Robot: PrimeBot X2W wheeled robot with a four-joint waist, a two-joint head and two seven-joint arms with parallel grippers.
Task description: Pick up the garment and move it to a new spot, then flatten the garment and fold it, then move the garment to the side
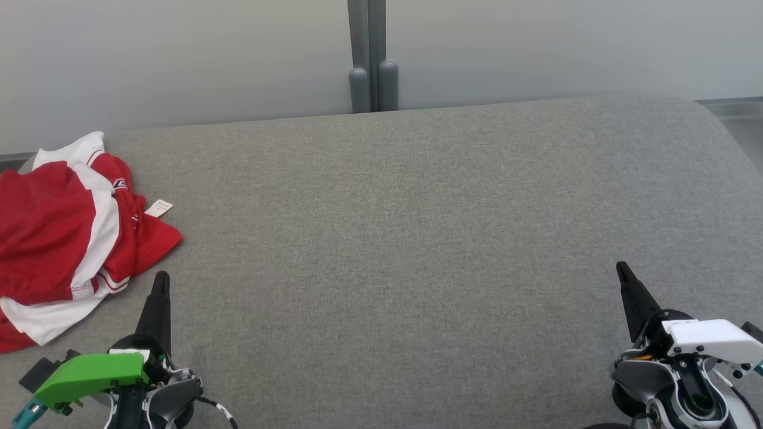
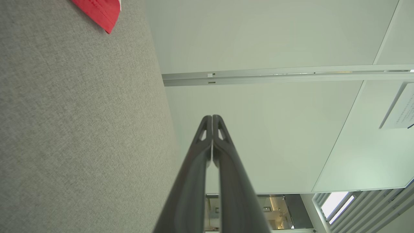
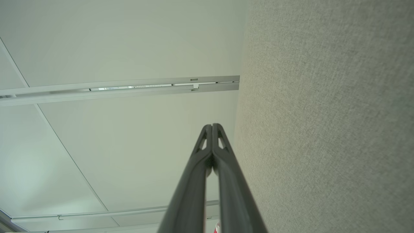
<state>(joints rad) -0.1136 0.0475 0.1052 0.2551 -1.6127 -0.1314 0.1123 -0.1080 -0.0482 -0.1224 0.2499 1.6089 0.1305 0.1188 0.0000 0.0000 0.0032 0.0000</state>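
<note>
The garment (image 1: pixel 65 238) is a red and white piece, crumpled in a heap at the far left of the grey fabric surface (image 1: pixel 405 238), with a small white label at its right edge. A red corner of the garment (image 2: pixel 102 13) shows at the top of the left wrist view. My left gripper (image 1: pixel 161 280) sits at the lower left, just right of the heap and apart from it, shut and holding nothing; its fingertips (image 2: pixel 212 118) meet. My right gripper (image 1: pixel 623 269) is at the lower right, far from the garment, shut and holding nothing (image 3: pixel 212 125).
A pale wall stands behind the surface, with a grey vertical post (image 1: pixel 372 56) at its middle. The surface's back edge curves down at the right (image 1: pixel 715 119). Broad grey fabric stretches between my two grippers.
</note>
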